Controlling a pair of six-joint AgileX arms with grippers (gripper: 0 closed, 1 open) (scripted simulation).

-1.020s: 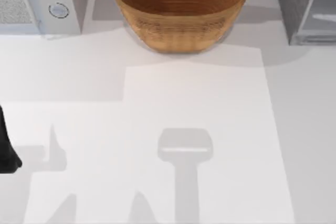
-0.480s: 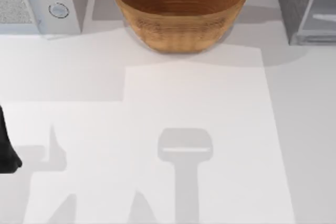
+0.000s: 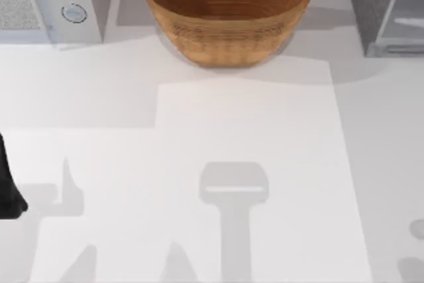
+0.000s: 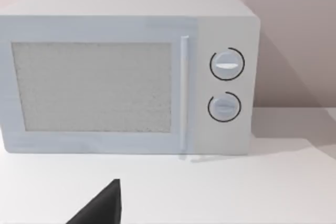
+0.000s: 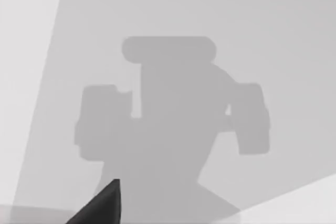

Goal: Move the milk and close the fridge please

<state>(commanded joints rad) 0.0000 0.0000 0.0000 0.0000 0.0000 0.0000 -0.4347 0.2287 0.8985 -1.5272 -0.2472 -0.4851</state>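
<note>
One wicker bowl [image 3: 228,11] stands on the desk [image 3: 252,137]. There is one white microwave [image 4: 126,72] with two round knobs [image 4: 227,64], and one grey fridge [image 3: 387,8].

fridge [image 3: 387,8] cut off top-right, microwave [image 3: 50,1] cropped top-left

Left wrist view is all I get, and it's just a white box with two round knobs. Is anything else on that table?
Observer: Yes. In the top view a big wicker bowl stands at the back of the table, to the right of that white appliance.
Operator: Where's the fridge, then?
Observer: The fridge stands at the table's far right corner, grey with a plain side.
Operator: And what does the right arm's camera look at?
Observer: Plain tabletop with a grey shadow cast on it.
</note>
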